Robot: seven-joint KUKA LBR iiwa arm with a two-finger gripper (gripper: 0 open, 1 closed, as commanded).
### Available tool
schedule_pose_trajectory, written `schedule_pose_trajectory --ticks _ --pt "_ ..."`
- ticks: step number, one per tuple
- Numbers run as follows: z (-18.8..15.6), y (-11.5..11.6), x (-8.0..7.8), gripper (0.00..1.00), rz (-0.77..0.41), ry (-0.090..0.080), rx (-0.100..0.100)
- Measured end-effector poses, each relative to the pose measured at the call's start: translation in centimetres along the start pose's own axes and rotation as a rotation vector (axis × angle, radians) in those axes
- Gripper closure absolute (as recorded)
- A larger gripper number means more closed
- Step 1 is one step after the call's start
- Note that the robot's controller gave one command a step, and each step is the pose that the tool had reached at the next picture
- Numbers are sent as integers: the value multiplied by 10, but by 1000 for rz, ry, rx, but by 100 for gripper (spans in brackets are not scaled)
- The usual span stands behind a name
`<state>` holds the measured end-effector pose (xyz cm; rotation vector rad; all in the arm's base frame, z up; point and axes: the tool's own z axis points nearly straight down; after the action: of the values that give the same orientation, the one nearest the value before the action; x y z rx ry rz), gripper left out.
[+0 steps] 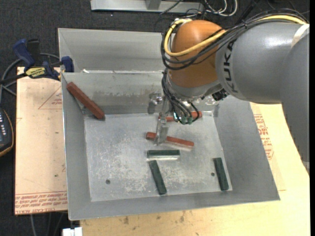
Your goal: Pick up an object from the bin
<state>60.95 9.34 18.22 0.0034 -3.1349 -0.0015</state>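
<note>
nearest lie two dark green sticks, one [157, 177] at the front middle of the bin [76, 181] and one [220, 173] at the front right. just behind them a third green bar [163, 153] lies crosswise. close beyond it is the likely target, a red-brown stick [179, 142] flat on the floor, with the gripper [160, 139] down at its left end; whether the pincer is spread or pressed together i cannot tell. farthest, a brown stick [86, 101] leans in the back left corner. the risk: a hold so near the end could let the thin stick swing or slip out, and the green bar just beside it might get nudged.
</note>
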Motion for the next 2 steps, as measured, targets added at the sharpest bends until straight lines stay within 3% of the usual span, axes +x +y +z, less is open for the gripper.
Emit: schedule_pose_trajectory --ticks 1,2 --pt "117 -54 24 0 25 0 1" --pt "112 -52 21 100 22 -8 -1"
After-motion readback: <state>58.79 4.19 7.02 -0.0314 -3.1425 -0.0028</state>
